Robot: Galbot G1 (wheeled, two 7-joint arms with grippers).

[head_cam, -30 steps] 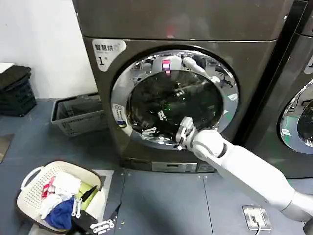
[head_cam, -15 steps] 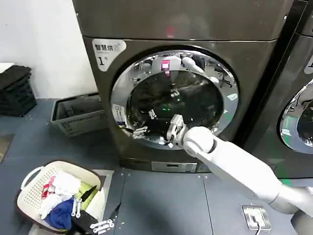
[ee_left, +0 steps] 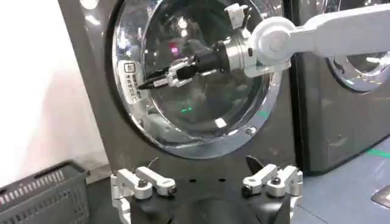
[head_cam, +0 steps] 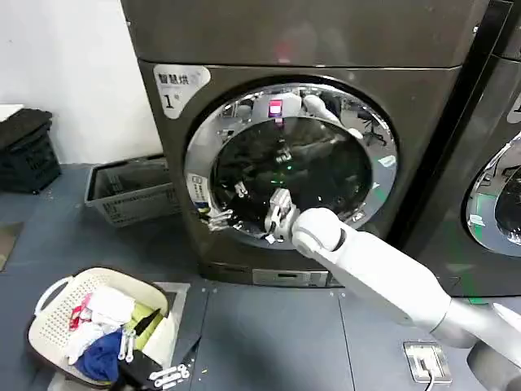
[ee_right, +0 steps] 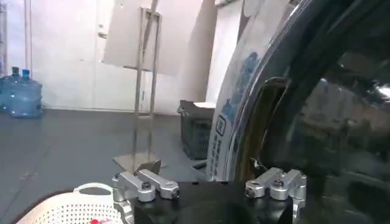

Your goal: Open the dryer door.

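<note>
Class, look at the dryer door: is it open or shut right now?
Shut, it seems: the dryer door lies flat in the dryer front, while the right pincer reaches for its left chrome rim.

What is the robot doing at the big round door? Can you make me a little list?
dryer: dark machine, sticker marked "1"
dryer door: shut, chrome ring around dark glass
right gripper: open, at the door's left rim
left gripper: open, held back, facing the door
laundry basket: on the floor, left of the dryer, clothes inside
second machine: on the right
</note>
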